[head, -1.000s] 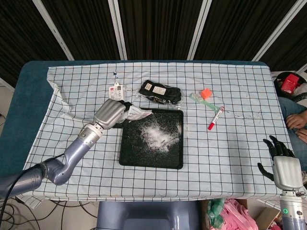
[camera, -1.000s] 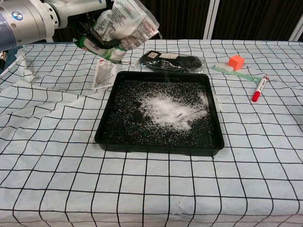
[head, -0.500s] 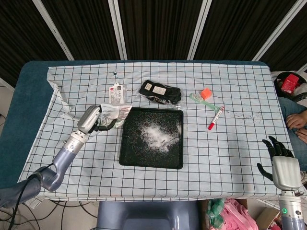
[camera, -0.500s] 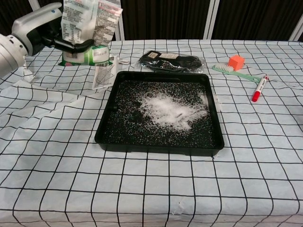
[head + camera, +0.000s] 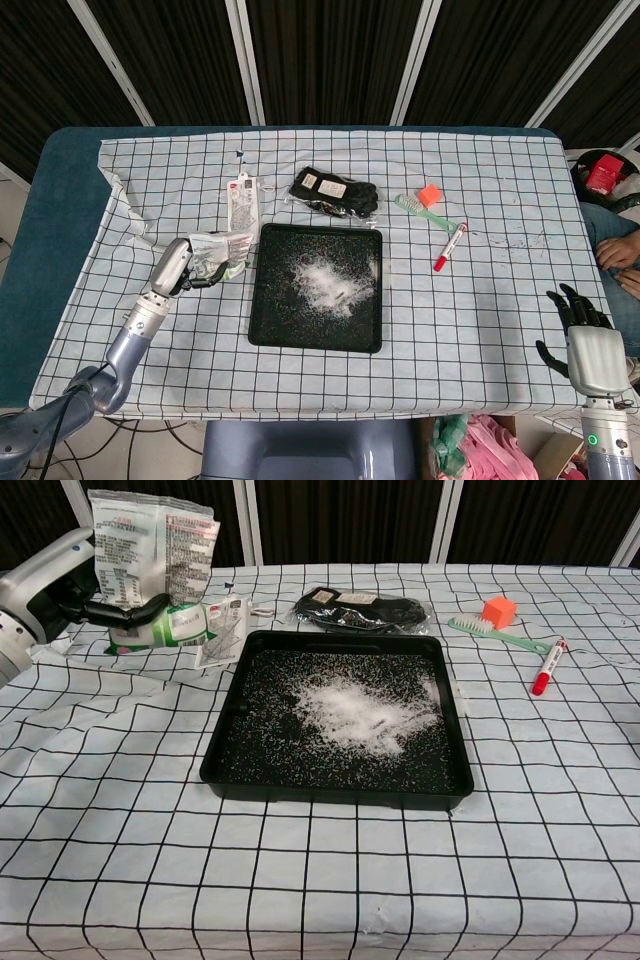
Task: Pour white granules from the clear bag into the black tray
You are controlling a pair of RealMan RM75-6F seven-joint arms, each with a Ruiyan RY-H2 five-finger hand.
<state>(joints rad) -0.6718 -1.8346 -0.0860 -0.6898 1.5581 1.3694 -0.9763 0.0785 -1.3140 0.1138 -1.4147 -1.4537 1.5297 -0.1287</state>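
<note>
Although the pile of white granules [image 5: 352, 712] already lies in the middle of the black tray [image 5: 225, 770], the clear bag [image 5: 150, 565] is not yet set down: it stands upright at the upper left of the chest view, just left of the tray and apart from it. The left hand [image 5: 172, 268] holds it low, fingers [image 5: 125, 610] wrapped across the lower part near a green band, so the printed upper portion rises free above the grip. The bag looks like thin, soft film, light now and likely to crumple or fold over, so a hold low on its body, where any contents give it bulk, seems the surest; the smooth plastic may slip under a loose grip. In the head view the bag sits left of centre, beside the tray's left rim. The right hand [image 5: 590, 345] hangs at the lower right of that view, off the checked cloth [image 5: 480, 300], fingers spread and holding nothing.
</note>
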